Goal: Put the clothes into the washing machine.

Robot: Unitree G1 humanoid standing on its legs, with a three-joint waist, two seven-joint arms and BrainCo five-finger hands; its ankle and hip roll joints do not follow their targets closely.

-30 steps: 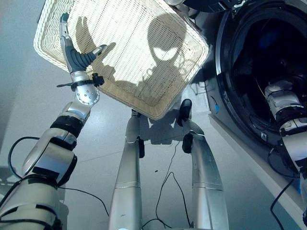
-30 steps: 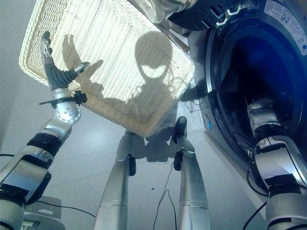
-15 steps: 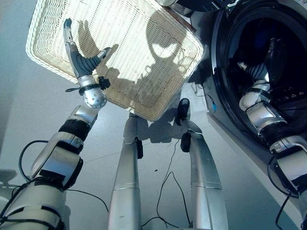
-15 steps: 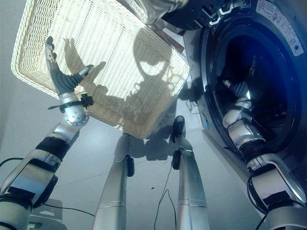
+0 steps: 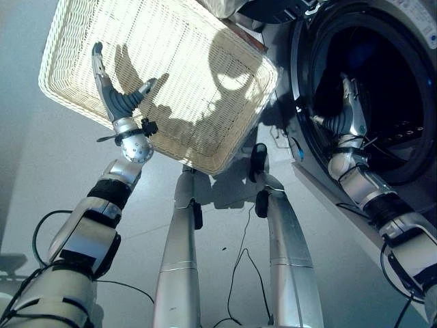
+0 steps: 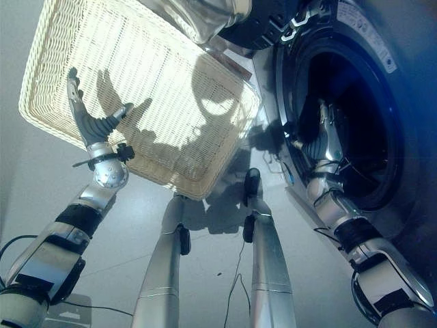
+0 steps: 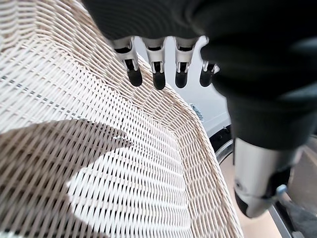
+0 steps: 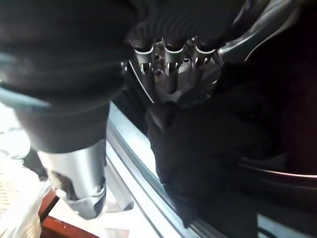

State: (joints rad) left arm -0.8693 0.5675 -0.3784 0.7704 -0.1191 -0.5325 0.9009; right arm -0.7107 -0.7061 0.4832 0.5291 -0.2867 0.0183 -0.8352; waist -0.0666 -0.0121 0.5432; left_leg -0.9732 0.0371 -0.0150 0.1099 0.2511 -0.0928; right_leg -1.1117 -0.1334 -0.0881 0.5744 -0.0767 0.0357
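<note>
The white wicker basket (image 5: pixel 198 48) lies on the floor with nothing in it. My left hand (image 5: pixel 111 92) hovers open over its near left part, its fingers (image 7: pixel 156 74) straight above the weave (image 7: pixel 99 148). The washing machine (image 5: pixel 410 41) stands at the right, its round drum opening (image 5: pixel 392 82) dark. My right hand (image 5: pixel 348 106) is raised at the opening's left rim, open and holding nothing. Past its fingers (image 8: pixel 168 74), a dark garment (image 8: pixel 213 148) lies inside the drum by the lower rim.
The machine's dark door (image 5: pixel 273 8) hangs open at the top, just beyond the basket's far corner. Its clear glass bowl (image 6: pixel 205 17) shows at the top edge. Grey floor (image 5: pixel 41 178) lies to the basket's left.
My right hand has moved toward the drum's left rim, fingers now pointing forward. The left hand stays over the basket. The camera has shifted a little.
</note>
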